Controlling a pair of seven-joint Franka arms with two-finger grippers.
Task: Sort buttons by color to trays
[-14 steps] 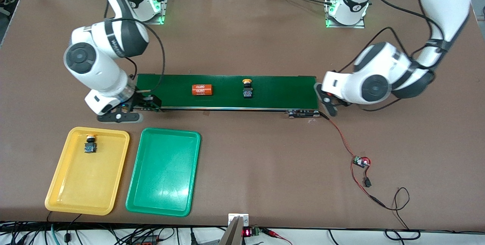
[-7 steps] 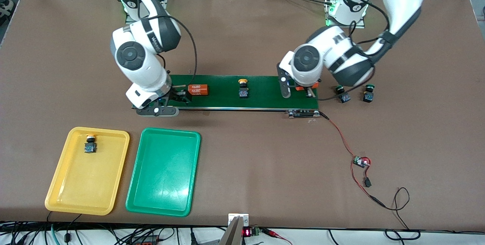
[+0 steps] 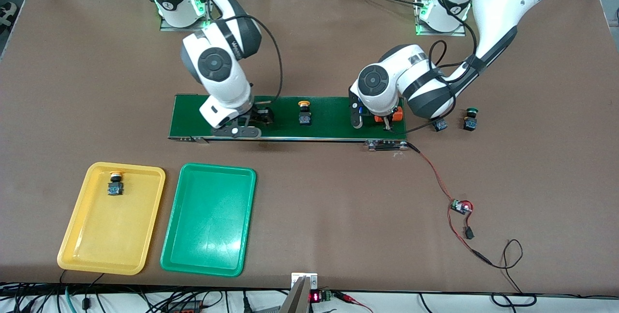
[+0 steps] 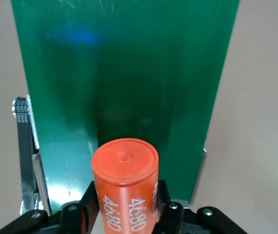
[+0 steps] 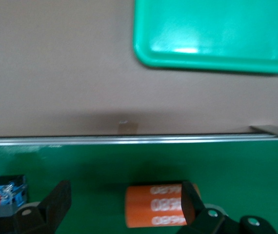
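One yellow-capped button lies in the yellow tray, and the green tray beside it holds nothing. Another yellow button stands on the conveyor belt. Two green buttons sit on the table off the belt's end at the left arm's side. My left gripper hangs over that belt end, shut on an orange "4680" cylinder. My right gripper is low over the belt and open, with a second orange cylinder lying between its fingers.
The dark-green conveyor belt runs across the middle of the table. A red cable leads from its drive to a small circuit board nearer the front camera.
The right gripper moved along the belt toward the middle and now straddles the lying cylinder. The left arm swung in over the belt's end with its cylinder. The belt's yellow button drifted toward the right arm's end.
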